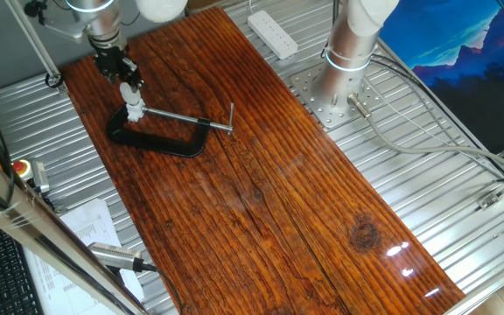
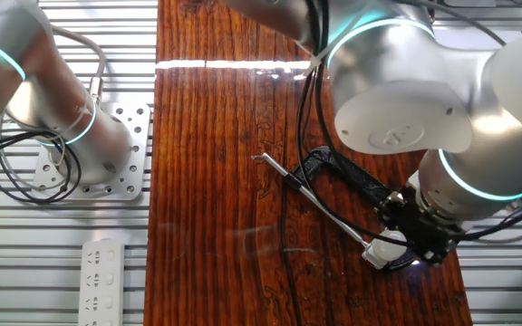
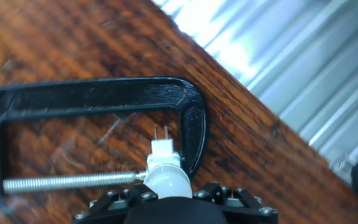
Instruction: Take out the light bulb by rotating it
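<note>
My gripper [image 1: 121, 74] is shut on the light bulb [image 1: 129, 91], a small frosted white bulb. It hangs base down just above the black C-clamp [image 1: 160, 140] at the board's far left. In the hand view the light bulb [image 3: 166, 176] sits between my fingers, with my gripper [image 3: 166, 194] at the bottom edge. Beyond it a small white socket stub ends in two bare metal pins [image 3: 161, 132] that show against the wood. The stub [image 1: 135, 113] stands right below the bulb, at the end of the clamp's steel screw rod [image 1: 186, 118]. The stub shows just beyond the bulb in the hand view.
The clamp lies on a long dark wooden board [image 1: 261, 192] over a ribbed metal table. The arm's base [image 1: 344, 61] stands beside the board, with a white power strip [image 1: 272, 32] behind it. A keyboard and papers [image 1: 86, 223] lie off the board's near left.
</note>
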You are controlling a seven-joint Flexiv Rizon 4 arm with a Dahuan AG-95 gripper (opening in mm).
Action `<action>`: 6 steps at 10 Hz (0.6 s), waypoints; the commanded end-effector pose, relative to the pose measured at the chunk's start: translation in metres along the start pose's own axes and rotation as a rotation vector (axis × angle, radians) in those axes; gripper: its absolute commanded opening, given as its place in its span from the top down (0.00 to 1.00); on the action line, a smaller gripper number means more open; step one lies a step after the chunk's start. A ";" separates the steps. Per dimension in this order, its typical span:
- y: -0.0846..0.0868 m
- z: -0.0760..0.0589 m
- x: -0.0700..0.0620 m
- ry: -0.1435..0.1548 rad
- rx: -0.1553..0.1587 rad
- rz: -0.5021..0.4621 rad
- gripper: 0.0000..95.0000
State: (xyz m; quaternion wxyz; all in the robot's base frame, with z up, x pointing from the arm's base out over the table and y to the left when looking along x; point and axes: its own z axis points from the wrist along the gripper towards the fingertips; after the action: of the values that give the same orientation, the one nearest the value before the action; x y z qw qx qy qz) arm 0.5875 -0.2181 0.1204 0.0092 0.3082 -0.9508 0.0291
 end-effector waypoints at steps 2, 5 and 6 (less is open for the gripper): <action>0.004 0.008 0.007 -0.023 -0.015 0.043 0.60; 0.004 0.008 0.007 -0.026 -0.017 0.041 0.60; 0.004 0.008 0.007 -0.027 -0.017 0.028 0.60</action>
State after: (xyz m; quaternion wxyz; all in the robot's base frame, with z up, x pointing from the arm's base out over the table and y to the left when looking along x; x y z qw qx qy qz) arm 0.5787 -0.2184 0.1127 -0.0010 0.2952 -0.9553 0.0167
